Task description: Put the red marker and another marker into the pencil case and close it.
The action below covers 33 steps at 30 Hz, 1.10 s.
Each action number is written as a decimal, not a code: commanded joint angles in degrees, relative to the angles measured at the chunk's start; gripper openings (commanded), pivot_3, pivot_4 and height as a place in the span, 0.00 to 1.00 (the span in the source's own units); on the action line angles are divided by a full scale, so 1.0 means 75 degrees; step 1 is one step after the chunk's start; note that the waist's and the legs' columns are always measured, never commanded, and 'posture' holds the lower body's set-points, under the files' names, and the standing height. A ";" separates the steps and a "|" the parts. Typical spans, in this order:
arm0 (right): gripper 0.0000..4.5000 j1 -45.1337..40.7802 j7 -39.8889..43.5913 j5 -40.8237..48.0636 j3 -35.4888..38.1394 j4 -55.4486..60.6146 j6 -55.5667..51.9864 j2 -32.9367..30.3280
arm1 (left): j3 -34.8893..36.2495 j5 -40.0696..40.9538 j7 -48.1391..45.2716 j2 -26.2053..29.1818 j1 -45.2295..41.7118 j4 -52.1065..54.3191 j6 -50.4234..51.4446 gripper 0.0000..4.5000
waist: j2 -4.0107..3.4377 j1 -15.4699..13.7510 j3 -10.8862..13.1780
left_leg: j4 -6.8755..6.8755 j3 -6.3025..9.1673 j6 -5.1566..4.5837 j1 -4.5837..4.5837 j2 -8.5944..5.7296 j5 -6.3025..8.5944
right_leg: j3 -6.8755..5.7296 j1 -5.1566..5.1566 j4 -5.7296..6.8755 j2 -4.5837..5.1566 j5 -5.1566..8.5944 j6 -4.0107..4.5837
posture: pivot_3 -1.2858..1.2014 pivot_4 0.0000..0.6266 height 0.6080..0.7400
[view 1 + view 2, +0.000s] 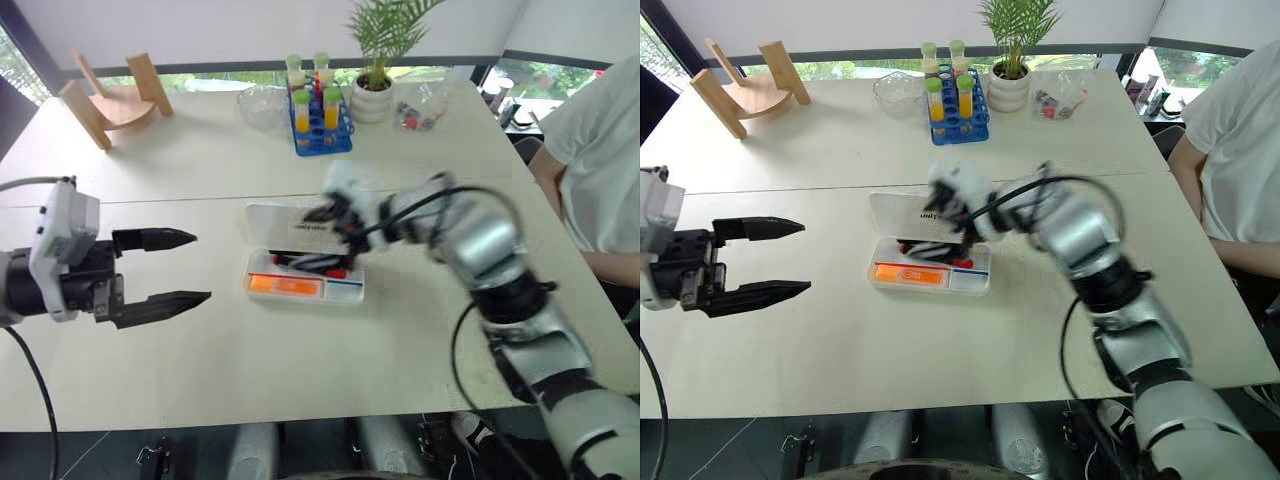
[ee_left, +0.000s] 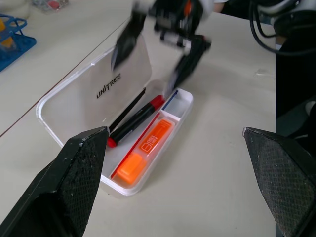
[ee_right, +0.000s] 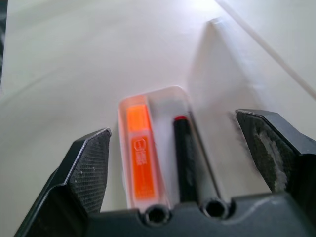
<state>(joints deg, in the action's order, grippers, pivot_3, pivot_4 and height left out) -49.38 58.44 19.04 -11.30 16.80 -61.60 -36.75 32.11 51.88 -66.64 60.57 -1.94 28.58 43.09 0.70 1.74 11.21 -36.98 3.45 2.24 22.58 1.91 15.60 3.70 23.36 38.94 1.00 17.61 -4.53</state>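
left wrist view gives the clearest look inside the pencil case (image 2: 121, 106): lid tipped back and open, black print on it readable, red marker (image 2: 136, 121) lying along the compartment next to the lid, orange highlighter (image 2: 147, 154) in the outer compartment beside it, thin red strip between them, narrow blue strip at the far end. right claw (image 2: 160, 47) shows blurred above the far end of the case in that view, fingers spread, holding nothing. right wrist view looks down between its own fingers (image 3: 91, 163), set wide apart, with the highlighter and the dark marker barrel side by side in the tray below; nothing is between the pads. head views add the layout the wrist cams miss: case sits mid surface (image 1: 200, 400), just on the near side of the seam between two tabletops. left claw (image 1: 165, 270) hovers well to the left of the case, jaws wide, empty, pointing toward it. bare surface all around the case on the left, front and right sides, plenty of room. far edge of the surface holds a wooden stand (image 1: 110, 95), a clear bowl (image 1: 262, 105), a blue tube rack (image 1: 320, 120), a potted plant (image 1: 375, 85) and a small clear bag (image 1: 420, 108), all well apart from the case. a person in a white shirt (image 1: 595, 150) sits at the right edge.
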 commanded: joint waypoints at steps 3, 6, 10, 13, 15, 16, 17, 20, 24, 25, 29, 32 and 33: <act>0.99 0.1393 -0.0142 0.0483 0.1691 0.0847 -0.1072 -0.1881 | -0.0287 0.0093 -0.0015 -0.0090 -0.0261 0.0080 -0.0245 1.00 | 0.0002 0.0032 -0.0001 | 0.0004 -0.0010 -0.0003 -0.0003 0.0000 0.0002 | 0.0003 0.0001 -0.0005 -0.0002 0.0000 0.0000 | 0.52 0.24 1.00; 0.99 0.2670 -0.0736 -0.0047 0.2306 0.0451 -0.0688 -0.2579 | -0.0627 0.0073 -0.0041 -0.0140 -0.0521 0.0016 -0.0343 1.00 | 0.0002 0.0098 -0.0001 | 0.0004 -0.0013 -0.0004 -0.0010 0.0006 0.0002 | 0.0010 -0.0001 -0.0003 -0.0014 0.0000 0.0000 | 0.52 0.24 1.00; 0.99 0.3967 -0.1522 -0.0430 0.2691 -0.0249 -0.0094 -0.2515 | -0.1085 -0.0005 -0.0035 -0.0201 -0.0976 -0.0161 -0.0471 1.00 | 0.0001 0.0122 -0.0001 | 0.0000 -0.0030 -0.0004 -0.0014 0.0006 0.0002 | 0.0030 0.0003 0.0000 -0.0021 -0.0001 -0.0002 | 0.52 0.24 1.00; 0.99 0.4522 -0.1819 -0.0601 0.2647 -0.0635 0.0496 -0.2346 | -0.1296 -0.0090 -0.0057 -0.0219 -0.1170 -0.0272 -0.0539 1.00 | 0.0001 0.0121 -0.0001 | -0.0001 -0.0026 -0.0004 -0.0014 0.0007 0.0002 | 0.0032 0.0000 0.0001 -0.0028 0.0000 -0.0003 | 0.52 0.24 1.00; 0.99 0.4630 -0.2016 -0.0666 0.2635 -0.0920 0.0746 -0.2218 | -0.1352 -0.0100 -0.0058 -0.0215 -0.1235 -0.0297 -0.0545 1.00 | -0.0001 0.0136 0.0000 | -0.0001 -0.0029 -0.0004 -0.0014 0.0007 0.0002 | 0.0035 0.0002 0.0003 -0.0028 -0.0001 -0.0003 | 0.52 0.24 1.00; 0.99 0.4657 -0.2057 -0.0657 0.2647 -0.1039 0.0838 -0.2151 | -0.1378 -0.0105 -0.0055 -0.0210 -0.1257 -0.0307 -0.0557 1.00 | 0.0000 0.0139 0.0000 | -0.0001 -0.0029 -0.0004 -0.0014 0.0007 0.0002 | 0.0037 0.0002 0.0005 -0.0028 -0.0001 -0.0003 | 0.52 0.24 1.00; 0.99 0.4681 -0.2118 -0.0683 0.2624 -0.1217 0.0965 -0.2071 | -0.1398 -0.0112 -0.0053 -0.0204 -0.1271 -0.0317 -0.0573 1.00 | 0.0002 0.0134 -0.0001 | -0.0003 -0.0028 -0.0004 -0.0018 0.0009 0.0002 | 0.0036 -0.0001 0.0006 -0.0031 -0.0001 -0.0003 | 0.52 0.24 1.00; 0.99 0.4568 -0.2290 -0.0667 0.2580 -0.1663 0.1206 -0.1836 | -0.1433 -0.0150 -0.0038 -0.0201 -0.1306 -0.0332 -0.0594 1.00 | 0.0012 0.0124 -0.0007 | -0.0011 -0.0026 -0.0004 -0.0021 0.0010 0.0002 | 0.0035 -0.0012 0.0006 -0.0031 -0.0001 -0.0004 | 0.52 0.24 1.00; 0.81 0.4381 -0.2333 -0.0680 0.2481 -0.2068 0.1387 -0.1678 | -0.1440 -0.0177 -0.0002 -0.0218 -0.1327 -0.0303 -0.0575 1.00 | 0.0016 0.0127 -0.0009 | -0.0020 -0.0029 -0.0003 -0.0029 0.0010 0.0001 | 0.0037 -0.0023 0.0006 -0.0032 -0.0001 -0.0004 | 0.52 0.24 1.00; 0.70 0.4403 -0.2264 -0.0660 0.2423 -0.2051 0.1393 -0.1683 | -0.1432 -0.0176 0.0016 -0.0220 -0.1328 -0.0296 -0.0565 1.00 | 0.0017 0.0117 -0.0010 | -0.0021 -0.0028 -0.0003 -0.0030 0.0010 0.0001 | 0.0037 -0.0026 0.0006 -0.0032 -0.0002 -0.0004 | 0.52 0.24 1.00; 0.27 0.4472 -0.2135 -0.0552 0.2364 -0.1866 0.1259 -0.1733 | -0.1378 -0.0174 0.0078 -0.0198 -0.1303 -0.0287 -0.0546 1.00 | 0.0020 0.0103 -0.0012 | -0.0021 -0.0026 -0.0003 -0.0030 0.0010 0.0001 | 0.0036 -0.0030 0.0006 -0.0031 -0.0002 -0.0005 | 0.52 0.24 1.00; 0.00 0.4442 -0.1994 -0.0392 0.2442 -0.1540 0.1062 -0.1852 | -0.1318 -0.0157 0.0102 -0.0166 -0.1268 -0.0289 -0.0518 1.00 | 0.0019 0.0096 -0.0011 | -0.0021 -0.0023 -0.0002 -0.0030 0.0010 0.0001 | 0.0034 -0.0030 0.0006 -0.0031 -0.0002 -0.0005 | 0.52 0.24 1.00; 0.00 0.4389 -0.1905 -0.0347 0.2416 -0.1324 0.1055 -0.1930 | -0.1296 -0.0152 0.0107 -0.0155 -0.1255 -0.0292 -0.0505 1.00 | 0.0019 0.0094 -0.0011 | -0.0020 -0.0022 -0.0003 -0.0029 0.0010 0.0001 | 0.0033 -0.0029 0.0006 -0.0031 -0.0002 -0.0005 | 0.52 0.24 1.00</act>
<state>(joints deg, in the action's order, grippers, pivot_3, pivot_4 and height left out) -16.45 43.20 15.55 6.97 4.50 -52.76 -49.99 21.04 50.48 -65.96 58.58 -11.16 25.84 39.50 0.84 2.45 11.12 -37.12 3.30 2.22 22.36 1.99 15.60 3.94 23.14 38.99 0.77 17.59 -4.57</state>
